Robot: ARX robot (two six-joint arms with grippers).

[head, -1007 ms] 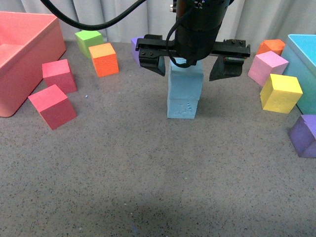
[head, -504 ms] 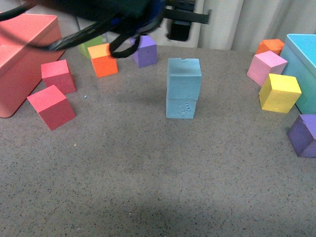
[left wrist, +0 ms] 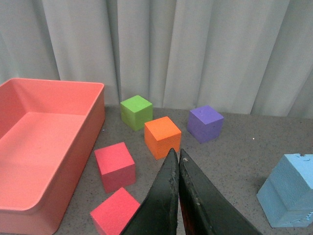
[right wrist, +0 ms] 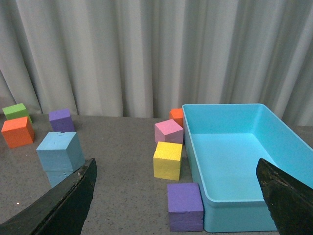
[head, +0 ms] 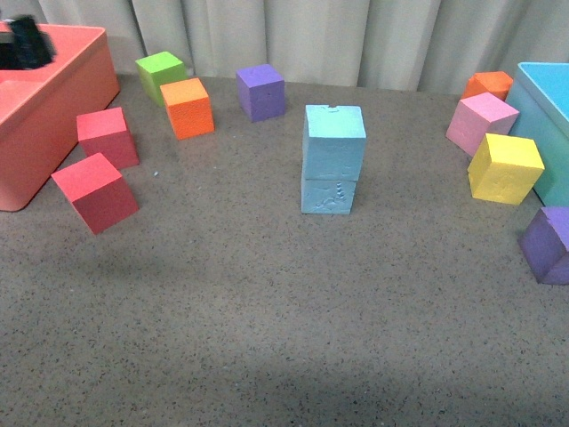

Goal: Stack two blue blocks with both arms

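Observation:
The two blue blocks stand stacked in the middle of the table, the upper one (head: 333, 133) squarely on the lower one (head: 328, 194), whose front face has a small embossed mark. No gripper touches them. In the left wrist view my left gripper (left wrist: 176, 152) is shut with nothing in it, and the blue stack (left wrist: 292, 188) stands well off to one side. My right gripper (right wrist: 176, 163) is wide open and empty, with the stack (right wrist: 59, 151) beyond one finger (right wrist: 73, 196). In the front view only a blurred black piece of an arm (head: 25, 43) shows, over the red bin.
A red bin (head: 84, 84) stands at the left and a light blue bin (head: 540, 107) at the right. Two red cubes (head: 96, 189), a green one (head: 160, 71), an orange one (head: 188, 107) and a purple one (head: 260, 91) lie left of the stack. Pink (head: 480, 122), yellow (head: 504, 167), orange (head: 488, 84) and purple (head: 547, 245) cubes lie to the right.
The arm that hung over the stack with its gripper open has swung up and to the left, almost out of the front view. The stack stays standing.

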